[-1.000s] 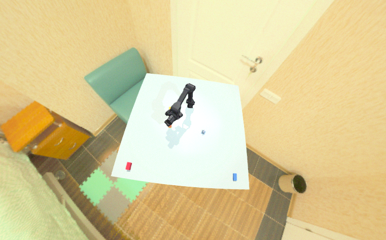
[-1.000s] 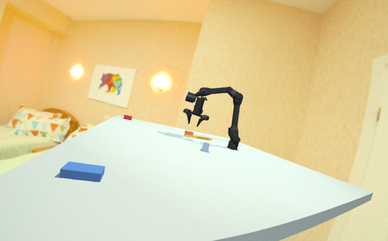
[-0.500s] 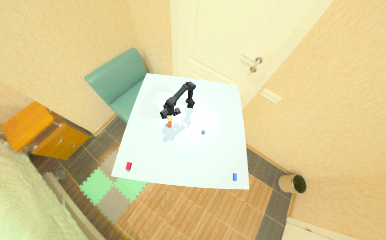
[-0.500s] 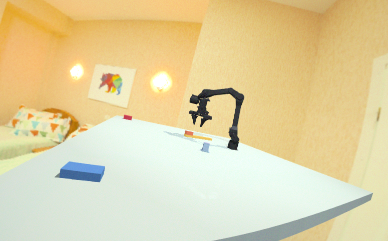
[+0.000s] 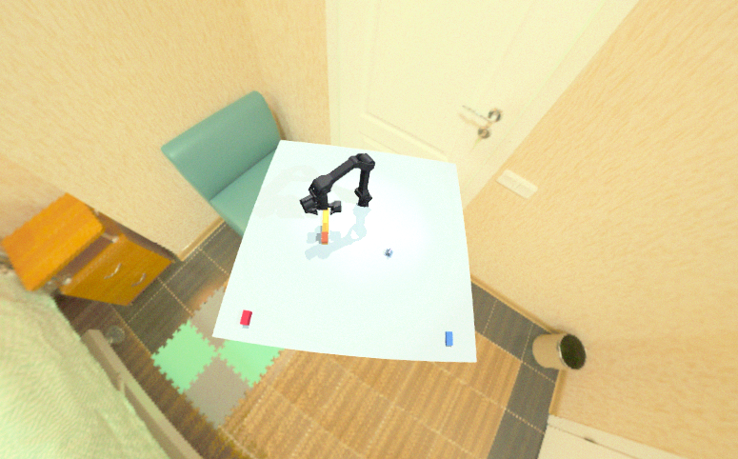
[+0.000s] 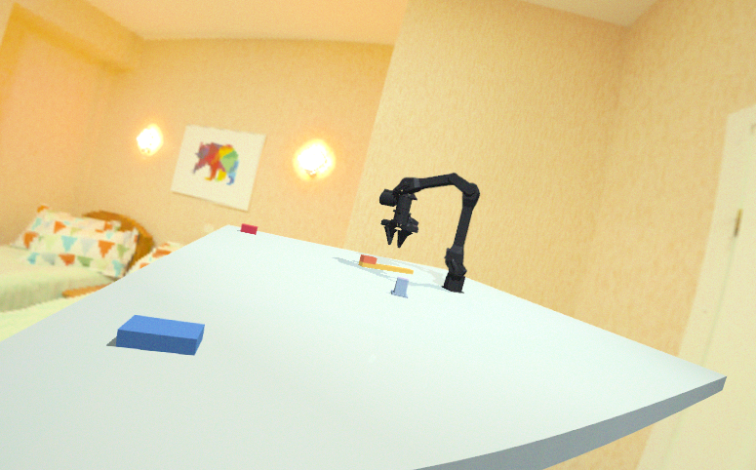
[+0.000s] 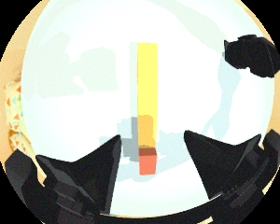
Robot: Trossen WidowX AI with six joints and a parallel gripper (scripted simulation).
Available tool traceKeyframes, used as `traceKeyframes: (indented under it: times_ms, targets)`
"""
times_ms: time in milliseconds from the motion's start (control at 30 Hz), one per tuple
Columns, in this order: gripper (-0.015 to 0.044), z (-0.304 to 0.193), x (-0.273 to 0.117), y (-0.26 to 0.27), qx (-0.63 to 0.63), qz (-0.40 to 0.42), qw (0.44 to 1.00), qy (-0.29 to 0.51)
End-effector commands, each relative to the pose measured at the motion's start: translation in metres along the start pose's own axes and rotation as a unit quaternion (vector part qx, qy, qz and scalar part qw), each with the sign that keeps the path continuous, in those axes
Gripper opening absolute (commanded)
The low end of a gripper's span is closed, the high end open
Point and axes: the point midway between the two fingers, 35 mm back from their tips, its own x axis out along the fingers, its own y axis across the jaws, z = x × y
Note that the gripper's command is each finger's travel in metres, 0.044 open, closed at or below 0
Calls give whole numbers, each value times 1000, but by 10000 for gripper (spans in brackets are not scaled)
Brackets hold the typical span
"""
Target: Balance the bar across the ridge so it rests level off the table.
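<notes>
The yellow bar [image 5: 325, 220] [image 6: 391, 269] [image 7: 147, 79] lies flat on the white table [image 5: 354, 308] [image 6: 322, 397]. An orange-red block [image 5: 324, 238] [image 6: 368, 258] [image 7: 147, 164] sits on one end of it, the lower end in the wrist view. The small grey-blue ridge [image 5: 388, 252] [image 6: 401, 286] stands apart from the bar with nothing on it; it does not show in the wrist view. My gripper [image 6: 394, 245] [image 7: 154, 137] is open and empty. It hangs above the bar, with the bar's block end between the two fingers as the wrist view looks down.
A red block [image 5: 246, 318] [image 6: 249, 228] lies near one table corner. A blue block [image 5: 448, 338] [image 6: 159, 334] lies near another corner. The arm's base [image 5: 363, 198] [image 6: 454, 283] [image 7: 252, 56] stands on the table beyond the ridge in the top view.
</notes>
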Motion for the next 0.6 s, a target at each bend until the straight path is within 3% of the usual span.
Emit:
traceKeyframes:
  times_ms: [0,400,567]
  targets:
    - [315,4,-2,-1,16,-2,1000,5]
    - [315,3,63,-1,16,-3,1000,5]
    - [315,3,68,-2,16,-3,1000,5]
